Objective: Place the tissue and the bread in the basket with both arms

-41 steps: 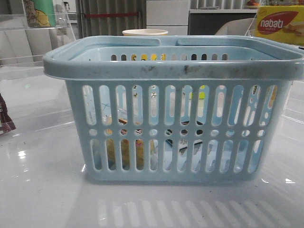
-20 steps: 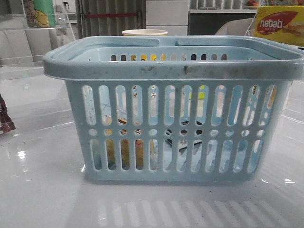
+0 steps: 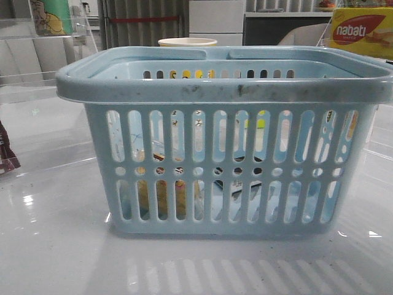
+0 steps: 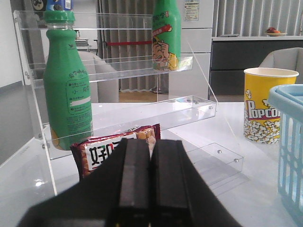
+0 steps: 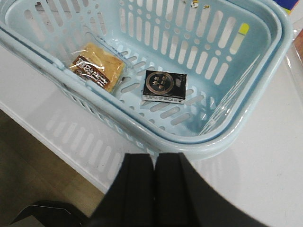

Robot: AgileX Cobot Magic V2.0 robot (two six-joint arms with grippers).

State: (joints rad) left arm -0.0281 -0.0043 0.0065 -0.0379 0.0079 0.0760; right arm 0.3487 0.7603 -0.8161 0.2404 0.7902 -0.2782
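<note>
The pale blue basket (image 3: pixel 233 92) stands in the middle of the table and fills the front view. In the right wrist view the bread (image 5: pixel 97 66) in its clear wrapper and the dark tissue pack (image 5: pixel 164 85) both lie on the floor of the basket (image 5: pixel 246 118), a little apart. Through the slots in the front view the bread (image 3: pixel 161 195) and the tissue (image 3: pixel 245 190) only glimpse. My right gripper (image 5: pixel 155 161) is shut and empty, above the table beside the basket's rim. My left gripper (image 4: pixel 150 146) is shut and empty, away from the basket (image 4: pixel 289 142).
A clear acrylic shelf (image 4: pixel 142 113) holds two green bottles (image 4: pixel 66 85). A red snack bag (image 4: pixel 102 149) lies just beyond my left gripper. A yellow popcorn cup (image 4: pixel 265 106) stands beside the basket. A nabati box (image 3: pixel 362 31) sits far right. The table edge (image 5: pixel 57 146) is near my right gripper.
</note>
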